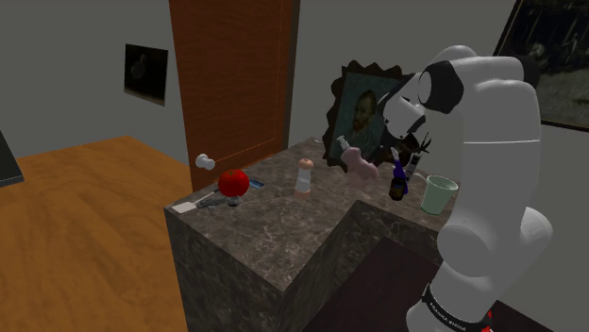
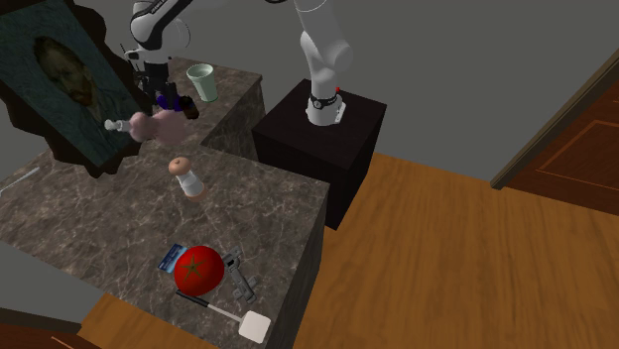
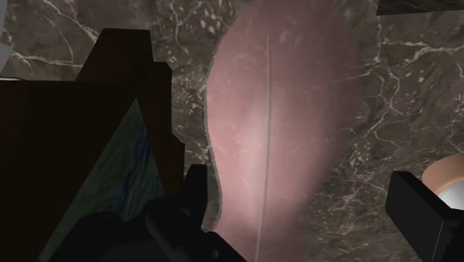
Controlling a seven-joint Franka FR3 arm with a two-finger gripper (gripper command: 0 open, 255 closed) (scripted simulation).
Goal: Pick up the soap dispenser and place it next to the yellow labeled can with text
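The arm (image 1: 491, 141) is glossy white, built of fat rounded shells with dark grey rings at the joints. At the end farthest from the gripper (image 3: 301, 182), its foot wears a black band (image 1: 448, 308) with tiny white lettering and a red spot (image 2: 338, 92) beside it. The gripper is all black, its fingers (image 3: 416, 212) blocky and square-tipped.

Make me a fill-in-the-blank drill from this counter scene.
The soap dispenser is ____ in colour. The gripper straddles it, its fingers ____, not shut. The cup beside the dark bottle is pale ____.
Missing words: pink; open; green.
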